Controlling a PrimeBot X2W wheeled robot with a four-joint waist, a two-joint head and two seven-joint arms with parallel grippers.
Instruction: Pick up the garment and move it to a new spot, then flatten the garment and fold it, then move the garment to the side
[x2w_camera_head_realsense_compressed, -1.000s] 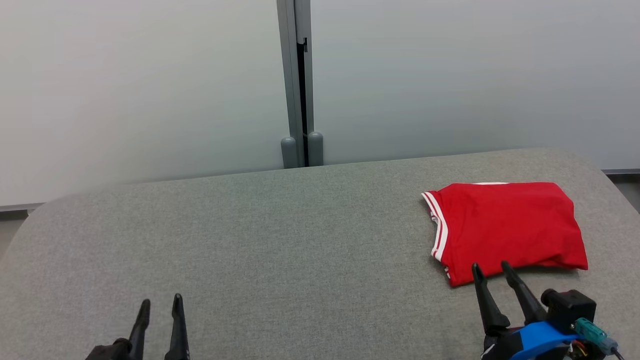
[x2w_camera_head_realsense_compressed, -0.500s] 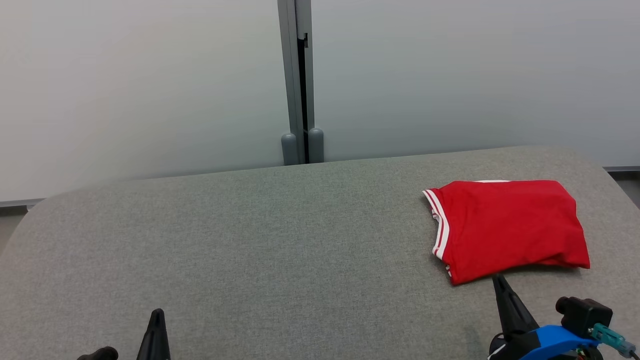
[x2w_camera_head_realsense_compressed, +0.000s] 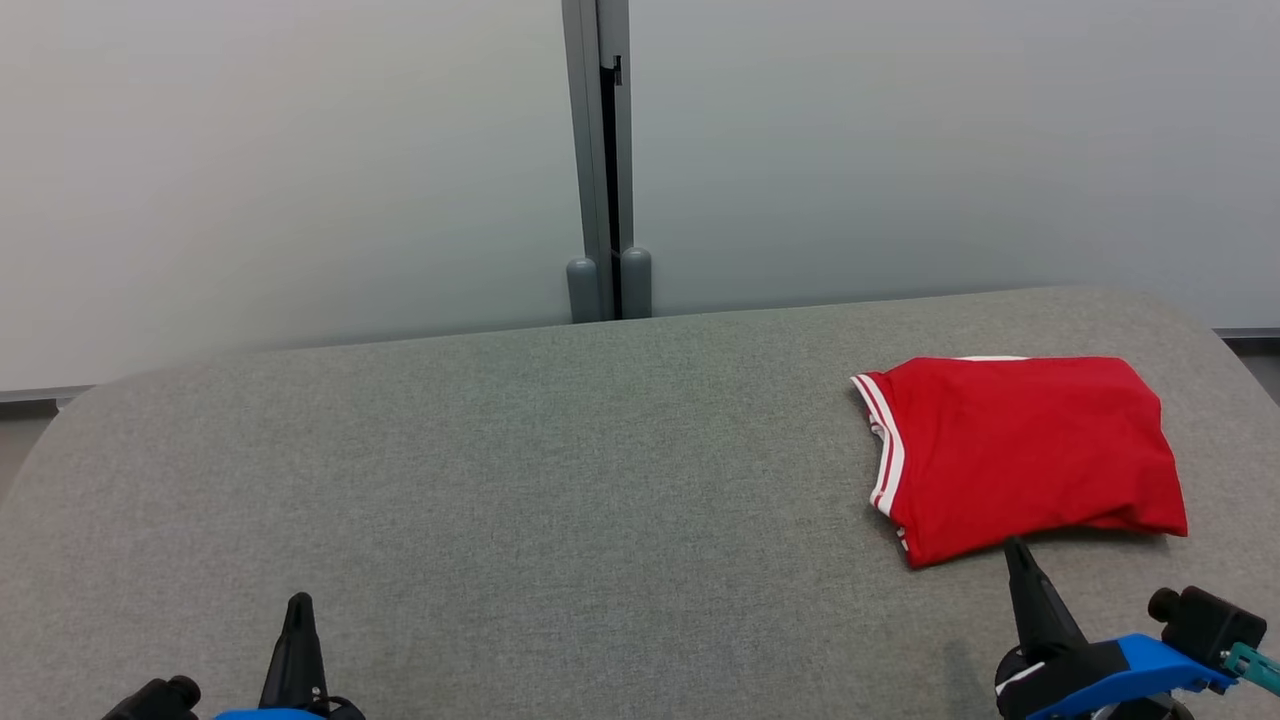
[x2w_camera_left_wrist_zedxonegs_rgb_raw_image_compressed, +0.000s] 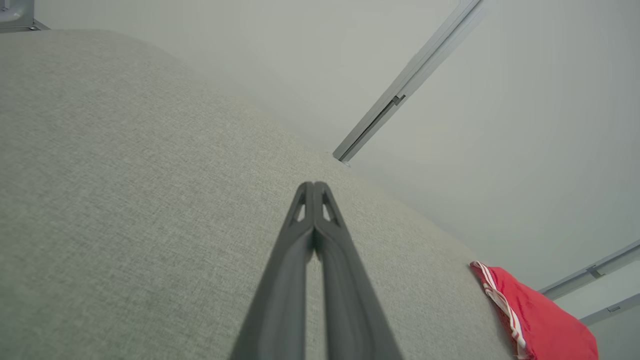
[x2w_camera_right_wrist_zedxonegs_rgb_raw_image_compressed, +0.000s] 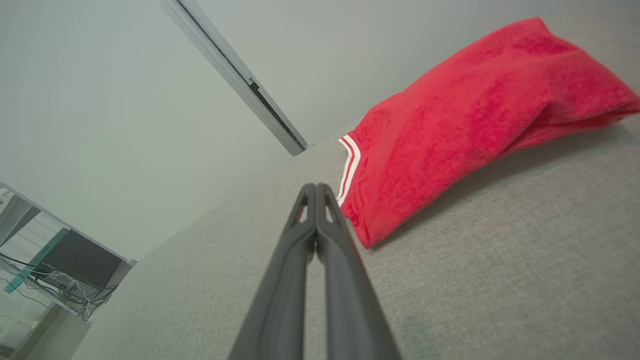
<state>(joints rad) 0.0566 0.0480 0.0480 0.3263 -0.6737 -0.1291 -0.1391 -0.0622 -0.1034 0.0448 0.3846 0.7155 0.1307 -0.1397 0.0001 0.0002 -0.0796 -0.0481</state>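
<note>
**Both tools closed and empty, folded garment left on the right**

A second ago both pairs of fingers stood apart, and the right tool (x2w_camera_head_realsense_compressed: 1015, 548) had its tips up against the near edge of the red garment (x2w_camera_head_realsense_compressed: 1020, 450). Now each pair is pressed together with nothing between them. The right tool has come back so that its tip sits just short of the garment's near left corner, not touching it. The left tool (x2w_camera_head_realsense_compressed: 298, 605) is low at the near left, well apart from the cloth, pointing across bare grey table (x2w_camera_head_realsense_compressed: 550, 480). The head camera has shifted a little too, so the small slide of the background is not the things moving.

The garment lies folded into a compact, slightly puffy rectangle, with its white-striped hem on the left side. It sits toward the far right of the table, clear of the edge. To my eye that looks like the last step done: folded, set aside, let go.

Little else is about. A grey post (x2w_camera_head_realsense_compressed: 605, 160) stands between pale wall panels behind the table, and a shelf with cables (x2w_camera_right_wrist_zedxonegs_rgb_raw_image_compressed: 60, 270) is off to one side. Nothing lies between either tool and the garment.
</note>
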